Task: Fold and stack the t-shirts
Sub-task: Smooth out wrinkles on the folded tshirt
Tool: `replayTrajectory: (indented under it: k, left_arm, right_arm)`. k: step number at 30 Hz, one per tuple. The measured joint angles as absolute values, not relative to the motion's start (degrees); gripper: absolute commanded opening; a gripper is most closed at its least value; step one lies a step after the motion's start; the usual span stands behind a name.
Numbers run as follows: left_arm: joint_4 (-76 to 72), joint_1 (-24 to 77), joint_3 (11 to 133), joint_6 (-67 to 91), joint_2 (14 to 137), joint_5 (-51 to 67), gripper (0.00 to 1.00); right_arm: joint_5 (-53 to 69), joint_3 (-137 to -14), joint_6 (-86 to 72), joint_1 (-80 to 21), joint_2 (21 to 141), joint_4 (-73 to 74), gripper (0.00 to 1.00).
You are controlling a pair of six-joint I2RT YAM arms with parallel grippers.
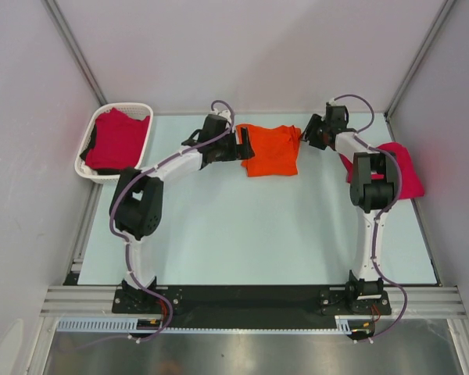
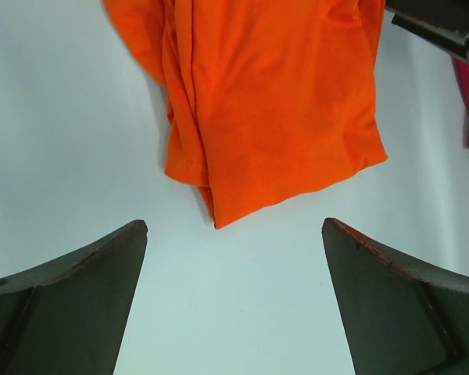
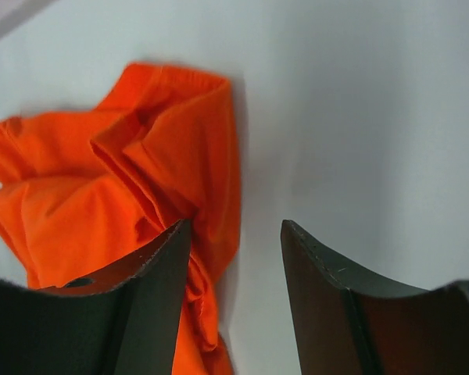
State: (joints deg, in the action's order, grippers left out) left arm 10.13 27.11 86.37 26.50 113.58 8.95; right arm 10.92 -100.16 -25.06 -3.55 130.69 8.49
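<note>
Well, the orange t-shirt (image 1: 272, 150) lies rumpled and loosely folded on the pale bench (image 1: 242, 234), at the far edge and about midway across. The left pincer (image 2: 234, 226) sits just left of it with its jaws spread wide. Nothing but bare bench shows between them, and in the left wrist view the shirt's nearest corner lies just beyond the fingertips without touching them.

The right pincer (image 3: 236, 225) sits just right of the shirt. Its jaws are parted as well, though less widely, and both orange cloth and bare surface show in the gap. Bunched orange cloth lies alongside one finger (image 3: 141, 312) (whether it actually touches that finger cannot be told).

A crimson-pink t-shirt (image 1: 406, 168) lies on the right side of the bench, well apart from the orange one and partly hidden by the right arm (image 1: 371, 187). A second crimson-pink shirt (image 1: 116, 141) is heaped inside the white lattice basket (image 1: 87, 137) at the far left corner.
</note>
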Motion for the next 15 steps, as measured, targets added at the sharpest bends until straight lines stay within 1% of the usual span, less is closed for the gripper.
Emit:
replayTrajectory:
  k: [3,5,11,13,15]
  left_arm:
    - [13.41,27.16,89.32,26.46,114.5,7.66,1.0]
    - [14.76,27.2,94.21,26.44,116.79,6.2,1.0]
    - [19.94,27.18,117.01,26.26,130.45,2.92,0.99]
    - [22.33,27.14,126.19,26.26,136.42,2.24,0.97]
    - [23.38,26.83,131.7,26.46,140.7,1.72,0.95]
  right_arm:
    - [14.94,-100.27,-25.54,-3.68,131.0,10.87,0.55]
    - [17.08,-100.29,-25.93,-3.84,130.93,10.94,0.55]
    - [20.58,-100.25,-26.94,-3.84,130.91,10.96,0.55]
    - [21.52,-100.27,-27.03,-3.68,130.91,10.96,0.55]
    - [22.06,-100.4,-27.03,-3.62,130.91,11.16,0.55]
